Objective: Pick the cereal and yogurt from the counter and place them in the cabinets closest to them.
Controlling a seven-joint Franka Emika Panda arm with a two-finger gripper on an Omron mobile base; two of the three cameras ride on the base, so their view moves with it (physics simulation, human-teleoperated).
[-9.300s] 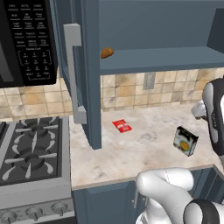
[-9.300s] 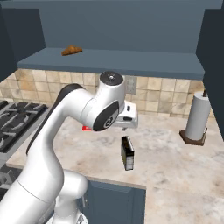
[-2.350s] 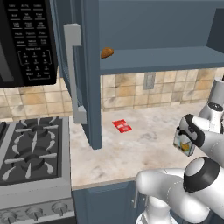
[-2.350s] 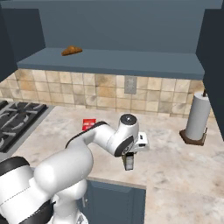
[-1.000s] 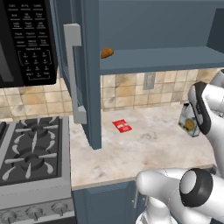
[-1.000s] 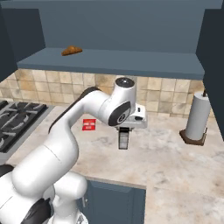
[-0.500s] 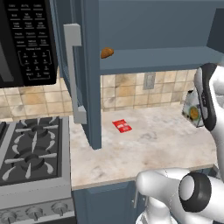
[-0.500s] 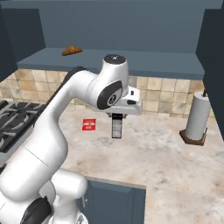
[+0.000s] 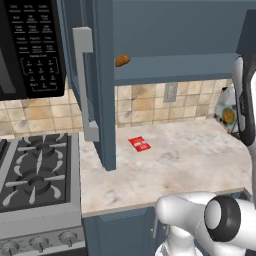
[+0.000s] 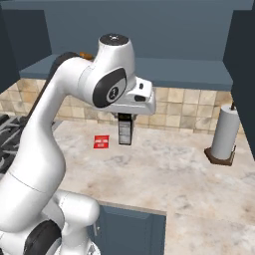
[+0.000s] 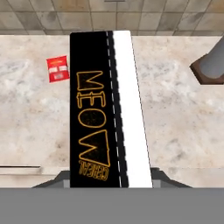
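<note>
Above the beige marbled stone counter [image 10: 169,169], clear of its surface, the whitish-grey cereal box with a black side panel lettered in orange [image 10: 124,129] hangs from the white arm's two-finger gripper [image 10: 125,118]. The fingers are closed on the box's upper end; in the hand view the box [image 11: 105,109] runs straight out from between them, so the grip looks square. Below it, toward the back edge of the counter near the tiled wall, lies a small flat red packet [image 10: 101,142]; a paper-towel roll on a dark stand [image 10: 223,134] stands toward the counter's right end. Judged step: cereal lifted, in transit to the dark blue-grey wall cabinet with the blue shelf [image 10: 184,74], whose open door with its long grey bar handle [image 9: 84,85] stands at the shelf's left. Next move calls for more height to clear the shelf's front edge, then forward travel before release. Risk: a tall box could tip if set down tilted. Yogurt not located.
</note>
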